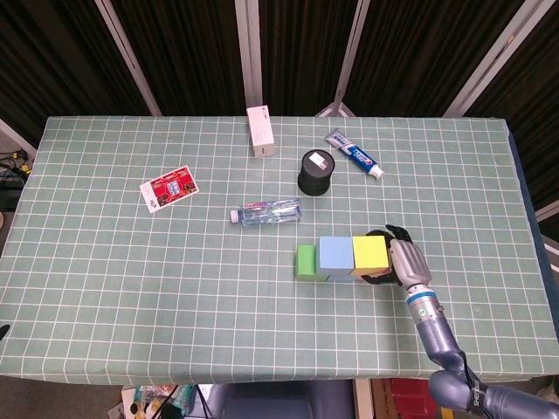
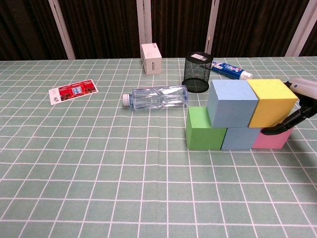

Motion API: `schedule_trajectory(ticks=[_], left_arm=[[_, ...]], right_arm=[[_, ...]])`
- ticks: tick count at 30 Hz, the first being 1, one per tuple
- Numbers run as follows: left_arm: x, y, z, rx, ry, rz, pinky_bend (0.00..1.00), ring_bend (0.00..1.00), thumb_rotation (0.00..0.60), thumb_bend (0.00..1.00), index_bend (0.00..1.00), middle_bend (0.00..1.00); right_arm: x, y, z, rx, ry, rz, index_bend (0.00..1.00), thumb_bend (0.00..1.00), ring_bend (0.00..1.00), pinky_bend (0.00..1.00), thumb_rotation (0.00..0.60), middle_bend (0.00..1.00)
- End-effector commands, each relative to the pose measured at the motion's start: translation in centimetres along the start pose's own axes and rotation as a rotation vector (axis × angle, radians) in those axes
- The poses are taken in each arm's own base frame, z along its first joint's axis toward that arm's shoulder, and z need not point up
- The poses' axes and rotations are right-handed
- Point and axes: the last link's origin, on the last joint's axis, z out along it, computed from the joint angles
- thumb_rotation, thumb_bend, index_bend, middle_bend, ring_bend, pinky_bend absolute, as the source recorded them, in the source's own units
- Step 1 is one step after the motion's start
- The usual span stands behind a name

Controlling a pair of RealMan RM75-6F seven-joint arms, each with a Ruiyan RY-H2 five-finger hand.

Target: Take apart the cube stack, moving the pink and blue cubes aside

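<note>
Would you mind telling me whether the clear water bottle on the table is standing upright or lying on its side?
Lying on its side: the water bottle rests lengthwise on the table, cap pointing left, behind the green cube.

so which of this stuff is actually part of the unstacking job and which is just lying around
Part of the job:
- yellow cube
- upper blue cube
- lower blue cube
- pink cube
- green cube
- right hand, at the stack's right end

Lying about:
- water bottle
- mesh cup
- toothpaste
- white box
- red card
</note>
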Motion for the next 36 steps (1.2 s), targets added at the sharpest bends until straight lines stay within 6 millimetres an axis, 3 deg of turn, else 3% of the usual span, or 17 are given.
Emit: schedule_trajectory(ticks=[1, 8, 15, 25, 36], left_arm=[[0.0, 0.0, 0.0, 0.000, -0.002, 0.001, 0.00, 0.00, 0.600, 0.18, 0.16, 0.00], [0.0, 0.0, 0.0, 0.001, -0.004, 0.002, 0.00, 0.00, 0.600, 0.18, 0.16, 0.00], [-0.1, 0.1, 0.0, -0.001, -0.004, 0.004, 0.00, 0.00, 0.600, 0.18, 0.17, 0.00], [-0.2, 0.3, -0.2, -0.008, -0.007, 0.008, 0.00, 0.00, 0.600, 0.18, 0.17, 0.00], [-0.3, 0.3, -0.1, -0.009, -0.011, 0.011, 0.00, 0.00, 0.600, 0.18, 0.17, 0.00]], right_arm=[[-0.3, 0.3, 0.3, -0.022, 0.028, -0.034, 0.52, 0.16, 0.24, 0.00, 0.600, 0.52], [0.0, 0.9, 0.3, -0.039, 0.059, -0.057, 0.54, 0.19, 0.26, 0.00, 0.600, 0.54], [2.2, 2.0, 0.4, -0.069, 0.147, -0.097, 0.54, 0.19, 0.25, 0.00, 0.600, 0.54], [5.5, 5.6, 0.5, -0.164, 0.236, -0.110, 0.54, 0.19, 0.26, 0.00, 0.600, 0.54], [8.6, 7.9, 0.3, -0.224, 0.320, -0.106, 0.54, 0.19, 0.25, 0.00, 0.600, 0.54]])
